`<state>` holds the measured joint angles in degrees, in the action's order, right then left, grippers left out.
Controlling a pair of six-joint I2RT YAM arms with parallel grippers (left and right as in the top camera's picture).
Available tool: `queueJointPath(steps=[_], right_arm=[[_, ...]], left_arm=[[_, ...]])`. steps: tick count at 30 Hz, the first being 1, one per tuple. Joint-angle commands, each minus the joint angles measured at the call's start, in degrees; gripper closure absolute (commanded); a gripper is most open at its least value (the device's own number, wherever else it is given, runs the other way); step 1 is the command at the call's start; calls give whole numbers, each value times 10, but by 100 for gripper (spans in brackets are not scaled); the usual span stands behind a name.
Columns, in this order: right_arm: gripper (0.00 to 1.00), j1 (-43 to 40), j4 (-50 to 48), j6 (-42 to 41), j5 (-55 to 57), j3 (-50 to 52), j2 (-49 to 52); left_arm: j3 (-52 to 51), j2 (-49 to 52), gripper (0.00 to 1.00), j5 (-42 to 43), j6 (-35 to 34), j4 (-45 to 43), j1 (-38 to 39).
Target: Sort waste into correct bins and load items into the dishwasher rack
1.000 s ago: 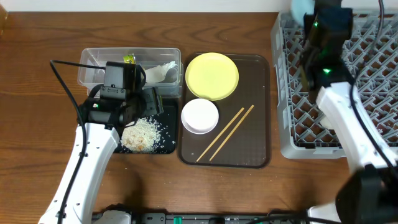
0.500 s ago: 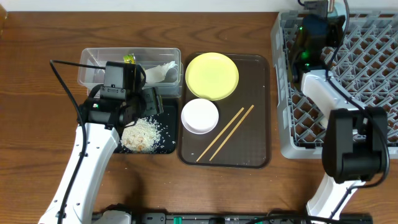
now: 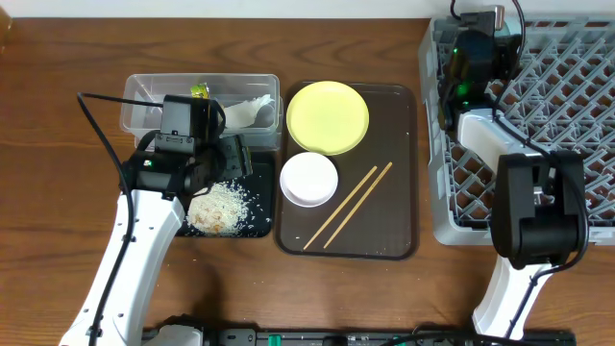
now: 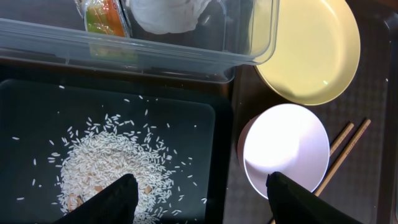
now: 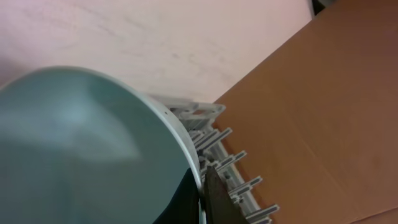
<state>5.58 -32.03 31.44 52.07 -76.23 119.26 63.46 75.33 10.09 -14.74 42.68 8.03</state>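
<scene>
Rack (image 3: 577, 125): nothing seated that I could see. The right gripper (image 5: 204, 186) stood over its far-left corner, apparently pinching the blue bowl (image 5: 81, 149) by the rim.
Brown tray (image 3: 399, 240): plate (image 3: 328, 117), white bowl (image 3: 308, 179) and chopsticks (image 3: 348, 206) unloaded.
Tub (image 3: 139, 115): napkin (image 3: 252, 111) and wrapper (image 3: 200, 90) binned.
Black tray (image 3: 261, 219): rice (image 3: 219, 205) binned. The left gripper (image 4: 202, 202) was spread and empty above it.

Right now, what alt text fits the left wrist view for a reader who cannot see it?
The open left end effector hovers over a heap of rice on the black tray, beside a white bowl and chopsticks. Above, a clear tub holds a wrapper and napkin; a yellow plate lies upper right.
</scene>
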Motion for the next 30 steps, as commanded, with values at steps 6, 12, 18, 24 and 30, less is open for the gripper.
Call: queueJointPath(steps=[6, 12, 18, 24, 30], right_arm=[[99, 26, 19, -24, -16, -2, 21], [99, 42, 82, -73, -26, -2, 21], [88, 60, 156, -105, -26, -2, 19], [91, 66, 174, -124, -4, -2, 18], [95, 64, 174, -124, 16, -2, 18]], left_arm=[[5, -1, 31, -7, 8, 2, -1], [5, -1, 31, -7, 8, 2, -1], [5, -1, 31, -7, 8, 2, -1], [5, -1, 31, -7, 8, 2, -1], [5, -1, 31, -7, 8, 4, -1]])
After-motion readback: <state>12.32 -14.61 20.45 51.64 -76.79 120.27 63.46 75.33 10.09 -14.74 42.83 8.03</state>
